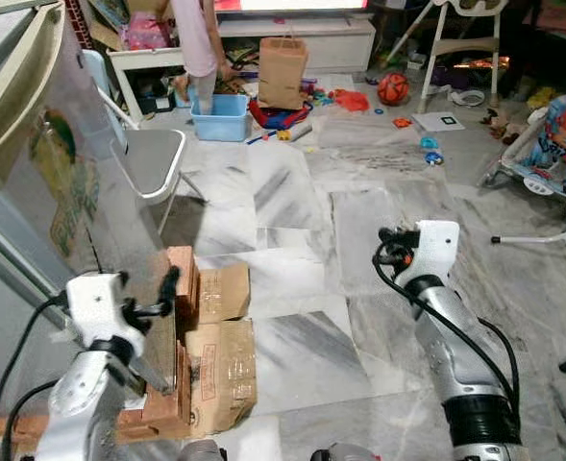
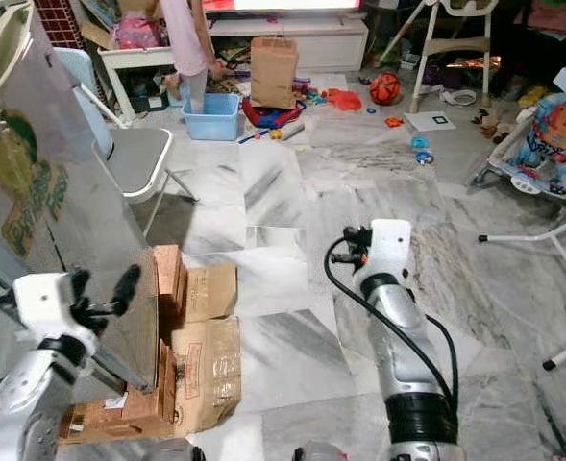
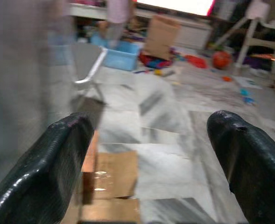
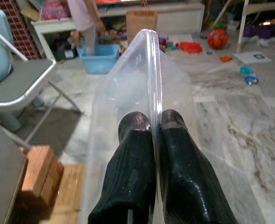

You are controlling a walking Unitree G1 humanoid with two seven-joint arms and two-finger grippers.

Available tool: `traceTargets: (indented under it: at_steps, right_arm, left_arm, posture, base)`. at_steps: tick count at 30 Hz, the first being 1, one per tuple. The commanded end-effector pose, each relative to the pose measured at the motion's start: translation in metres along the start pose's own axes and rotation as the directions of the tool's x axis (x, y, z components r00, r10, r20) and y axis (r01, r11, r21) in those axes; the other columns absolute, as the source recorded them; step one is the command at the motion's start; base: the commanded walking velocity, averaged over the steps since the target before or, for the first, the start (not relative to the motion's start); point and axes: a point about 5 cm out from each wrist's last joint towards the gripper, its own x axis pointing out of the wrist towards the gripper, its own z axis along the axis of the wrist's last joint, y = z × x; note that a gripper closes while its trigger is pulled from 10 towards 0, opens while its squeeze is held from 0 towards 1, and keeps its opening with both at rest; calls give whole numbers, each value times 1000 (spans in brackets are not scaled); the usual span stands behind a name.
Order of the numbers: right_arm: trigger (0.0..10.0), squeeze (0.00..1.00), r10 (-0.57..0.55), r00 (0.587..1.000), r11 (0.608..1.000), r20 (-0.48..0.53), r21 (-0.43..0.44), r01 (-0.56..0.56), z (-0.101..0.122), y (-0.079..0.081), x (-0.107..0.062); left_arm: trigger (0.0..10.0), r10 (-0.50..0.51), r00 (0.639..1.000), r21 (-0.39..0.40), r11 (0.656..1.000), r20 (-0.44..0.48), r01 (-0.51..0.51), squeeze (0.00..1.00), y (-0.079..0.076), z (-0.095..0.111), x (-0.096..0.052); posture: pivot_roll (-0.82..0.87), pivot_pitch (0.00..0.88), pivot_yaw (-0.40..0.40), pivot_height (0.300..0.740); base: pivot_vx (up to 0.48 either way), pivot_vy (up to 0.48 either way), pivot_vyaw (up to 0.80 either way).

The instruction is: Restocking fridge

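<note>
Clear thin plastic container wall (image 4: 142,70) pinched by right gripper (image 4: 157,122); left gripper (image 3: 151,135) spread wide beside steel fridge door (image 1: 81,221).

Even daylight fills the room, brightest at twelve o'clock, where a screen (image 1: 283,4) glares white. The chair (image 1: 153,158) drops a soft shadow on the marble floor (image 1: 302,250) toward six o'clock. Both eye views are sharp. The left wrist view is smeared, worst at nine o'clock. The right wrist view's fingers (image 4: 137,163) are crisp, with sheen on a clear box (image 4: 146,74).
</note>
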Motion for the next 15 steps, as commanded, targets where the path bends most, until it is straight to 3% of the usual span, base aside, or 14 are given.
traceTargets:
  at_steps: [1, 7, 15]
  right_arm:
    - [10000, 0, 10, 1000, 1000, -13, -9, -10, -1, -3, -2]
    - [10000, 0, 45, 999, 998, -16, -39, -45, -2, -1, -3]
    - [10000, 0, 57, 998, 998, -34, -26, -58, -3, 2, -3]
  left_arm:
    - [10000, 39, 999, -7, 999, -8, -39, 0, 7, -3, -2]
    - [10000, 19, 1000, -8, 1000, -19, -19, 0, 5, -5, -6]
    - [10000, 114, 993, -83, 990, -18, -115, 0, 20, -8, -13]
  posture:
    - [64, 0, -43, 740]
    - [63, 0, -41, 740]
    - [71, 0, -51, 740]
  base:
    - [0, 0, 0]
    - [0, 0, 667]
    - [0, 0, 800]
